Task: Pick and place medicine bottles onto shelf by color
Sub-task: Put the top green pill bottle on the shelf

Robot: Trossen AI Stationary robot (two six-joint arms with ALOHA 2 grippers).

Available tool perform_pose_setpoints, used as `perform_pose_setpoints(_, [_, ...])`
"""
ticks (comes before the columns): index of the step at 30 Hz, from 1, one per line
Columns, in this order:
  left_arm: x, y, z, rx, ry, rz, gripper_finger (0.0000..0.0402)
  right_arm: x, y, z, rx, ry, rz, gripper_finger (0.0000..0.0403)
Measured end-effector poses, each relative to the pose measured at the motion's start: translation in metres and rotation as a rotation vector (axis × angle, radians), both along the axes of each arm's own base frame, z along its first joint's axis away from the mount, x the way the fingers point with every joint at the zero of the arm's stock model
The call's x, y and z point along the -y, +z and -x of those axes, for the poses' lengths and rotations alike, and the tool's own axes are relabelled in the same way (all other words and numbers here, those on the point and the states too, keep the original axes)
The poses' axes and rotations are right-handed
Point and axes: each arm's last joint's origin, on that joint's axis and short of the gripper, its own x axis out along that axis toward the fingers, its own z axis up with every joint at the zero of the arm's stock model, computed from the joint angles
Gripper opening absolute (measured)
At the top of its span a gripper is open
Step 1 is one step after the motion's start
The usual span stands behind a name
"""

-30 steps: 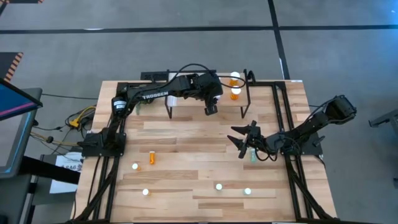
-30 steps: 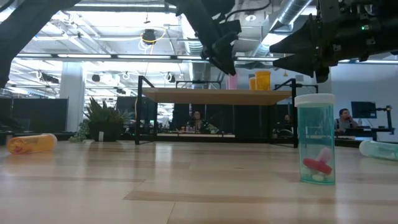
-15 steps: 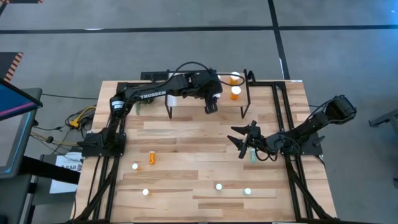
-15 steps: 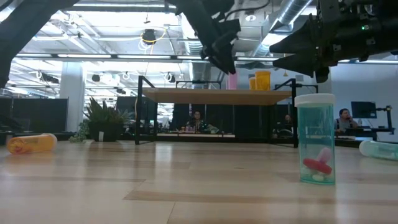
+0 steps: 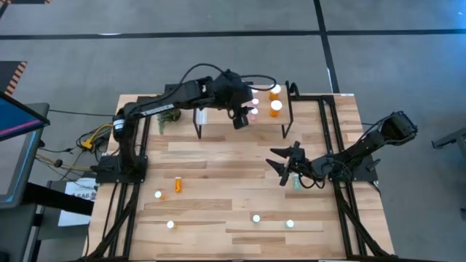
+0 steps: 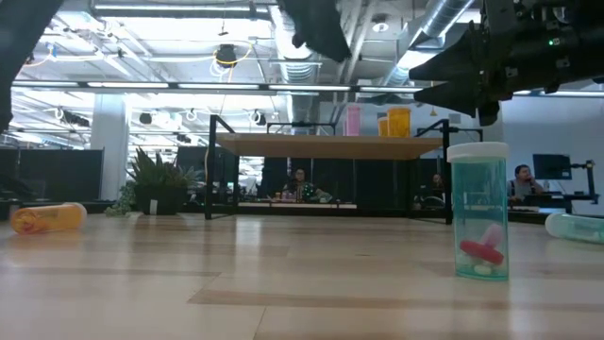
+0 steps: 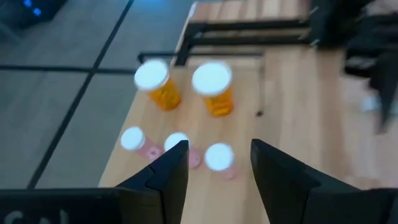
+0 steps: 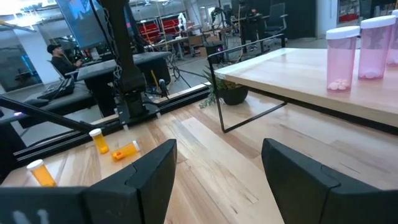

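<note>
The shelf stands at the far middle of the table on black legs. Two orange medicine bottles and three pink ones stand upright on it. My left gripper hovers open above the pink ones, touching nothing. My right gripper hangs level and open over the table's right half, and nothing is between its fingers. An upright teal bottle stands on the table near the front edge. An orange bottle lies on its side at the near left.
Several more bottles stand near the front edge, white caps up. Another teal bottle lies at the right. A small plant sits left of the shelf. Black frame rails run along both table sides. People sit in the room beyond the table.
My left gripper has risen above the shelf, uncovering pink bottles that stand there. In the low view it has gone almost out of the top of the picture. My right arm has kept still.
</note>
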Motion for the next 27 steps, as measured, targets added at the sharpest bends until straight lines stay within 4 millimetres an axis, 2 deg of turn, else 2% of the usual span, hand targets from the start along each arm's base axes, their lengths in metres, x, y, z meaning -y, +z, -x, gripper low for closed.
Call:
perform_pose_setpoints(5, [0.024, 0.029, 0.018, 0.079, -0.079, 0.025, 0.0160, -0.002, 0.000, 0.000, 0.001, 0.024, 0.000, 0.0260])
perform_pose_setpoints(8, [0.037, 0.034, 0.021, 0.124, -0.179, 0.050, 0.0160, -0.005, 0.001, 0.001, 0.007, 0.038, -0.003, 0.0260])
perform_pose_setpoints(14, [0.056, 0.011, 0.028, 0.166, -0.246, 0.096, 0.0160, -0.008, 0.001, 0.002, 0.008, 0.058, -0.004, 0.0260])
perform_pose_setpoints(17, [0.065, -0.002, 0.039, 0.228, -0.259, 0.129, 0.0160, -0.009, 0.001, 0.002, 0.011, 0.059, -0.005, 0.0260])
perform_pose_setpoints(22, [0.092, -0.003, 0.075, 0.398, -0.349, 0.128, 0.0160, -0.008, 0.002, 0.002, 0.016, 0.056, -0.007, 0.0260])
perform_pose_setpoints(27, [0.109, -0.009, 0.116, 0.532, -0.325, 0.078, 0.0160, -0.007, 0.002, 0.001, 0.014, 0.057, -0.006, 0.0260])
